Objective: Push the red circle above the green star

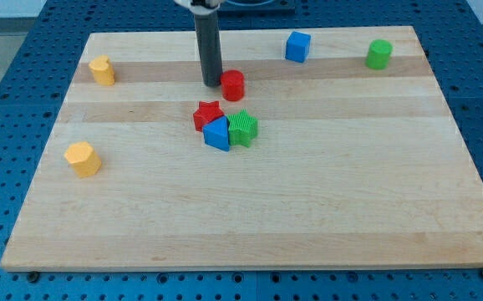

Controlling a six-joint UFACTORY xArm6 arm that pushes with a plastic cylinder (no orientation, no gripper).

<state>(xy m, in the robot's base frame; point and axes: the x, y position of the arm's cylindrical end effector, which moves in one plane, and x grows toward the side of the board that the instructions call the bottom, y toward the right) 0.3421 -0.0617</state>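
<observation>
The red circle [233,84] is a short red cylinder on the wooden board, a little above the view's middle. The green star [243,128] lies just below it and slightly to the right, with a small gap between them. My tip [211,84] stands right at the red circle's left side, touching or nearly touching it. A red star [208,114] and a blue block [217,134] crowd against the green star's left side.
A blue cube [297,47] and a green cylinder [378,53] sit near the board's top right. A yellow block [102,71] is at the top left and another yellow block [83,159] at the left edge.
</observation>
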